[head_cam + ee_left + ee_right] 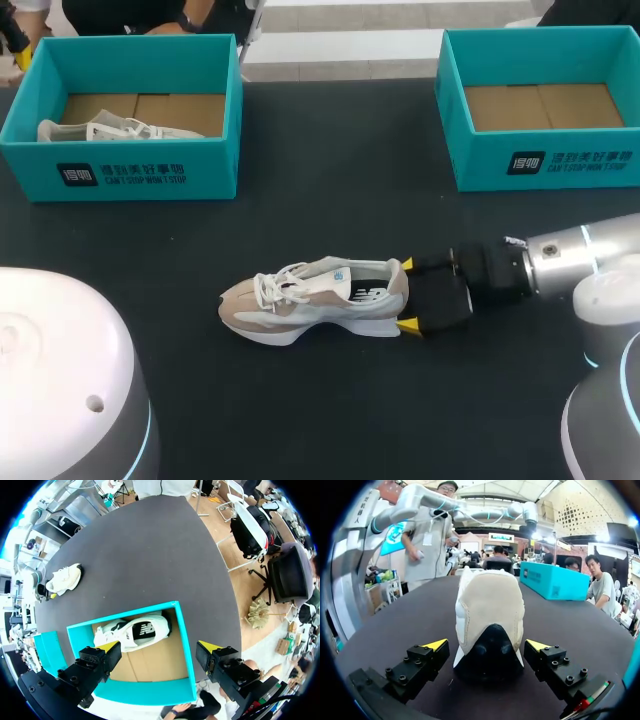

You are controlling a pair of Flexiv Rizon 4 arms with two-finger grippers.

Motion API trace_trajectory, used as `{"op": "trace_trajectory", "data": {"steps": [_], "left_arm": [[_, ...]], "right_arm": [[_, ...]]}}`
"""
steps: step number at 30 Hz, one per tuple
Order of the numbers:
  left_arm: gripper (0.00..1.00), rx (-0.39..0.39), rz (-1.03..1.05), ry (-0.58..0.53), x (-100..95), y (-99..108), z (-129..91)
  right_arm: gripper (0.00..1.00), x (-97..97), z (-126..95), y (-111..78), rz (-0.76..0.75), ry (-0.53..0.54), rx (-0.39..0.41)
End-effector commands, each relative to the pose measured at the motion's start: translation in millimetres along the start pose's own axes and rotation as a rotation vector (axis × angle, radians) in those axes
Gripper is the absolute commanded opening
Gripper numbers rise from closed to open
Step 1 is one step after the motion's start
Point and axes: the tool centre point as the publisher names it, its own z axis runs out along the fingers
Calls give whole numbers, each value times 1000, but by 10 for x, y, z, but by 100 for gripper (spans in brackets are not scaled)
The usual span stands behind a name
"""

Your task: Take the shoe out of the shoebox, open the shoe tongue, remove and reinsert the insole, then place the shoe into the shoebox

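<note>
Shoe [315, 300] handling was my first concern. I judged it light, with a soft upper that would give under pressure, loose laces that could snag, and a firmer foam sole and heel. The heel looked the best place to take hold, pinched from both sides low down by the sole, where it seemed stiffest. A squeeze higher up would likely have crushed the collar and closed the opening needed for the tongue and insole.

It stood upright on its sole on the dark bench [330, 400], outside either box, with its heel toward my right end effector [487, 645] and its toe pointing away. That end effector was spread wide and lay low along the bench, one yellow tip on each side of the dark heel patch. The wrist view showed a gap on both sides, so I took it as straddling the heel, not gripping it.

Farther off, my left end effector [159, 646] hung above the left shoebox [140, 170], fingers wide and holding nothing, with a second shoe [110, 130] lying inside the box. The right shoebox [560, 165] sat at the far edge, well apart, showing its cardboard floor.
</note>
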Motion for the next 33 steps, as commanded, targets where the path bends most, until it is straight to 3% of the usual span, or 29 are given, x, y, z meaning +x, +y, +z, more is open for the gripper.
{"op": "trace_trajectory", "data": {"steps": [1, 12, 18, 19, 20, 21, 33], "left_arm": [[100, -1, 0, 4, -3, -7, -1], [100, -1, 0, 4, -3, -7, -1], [100, -1, 0, 4, -3, -7, -1], [100, -1, 0, 4, -3, -7, -1], [100, -1, 0, 4, -3, -7, -1], [100, -1, 0, 4, -3, -7, -1], [100, -1, 0, 4, -3, -7, -1]], "right_arm": [[100, -49, 137, -5, 8, 11, 0], [100, -79, 336, -29, 27, 25, -14], [100, -47, 449, -133, 49, 43, -25], [47, -45, 466, -152, 53, 50, -8], [7, -44, 468, -154, 52, 47, -11], [0, -41, 475, -154, 52, 46, -20], [0, -34, 486, -144, 53, 45, -5]]}}
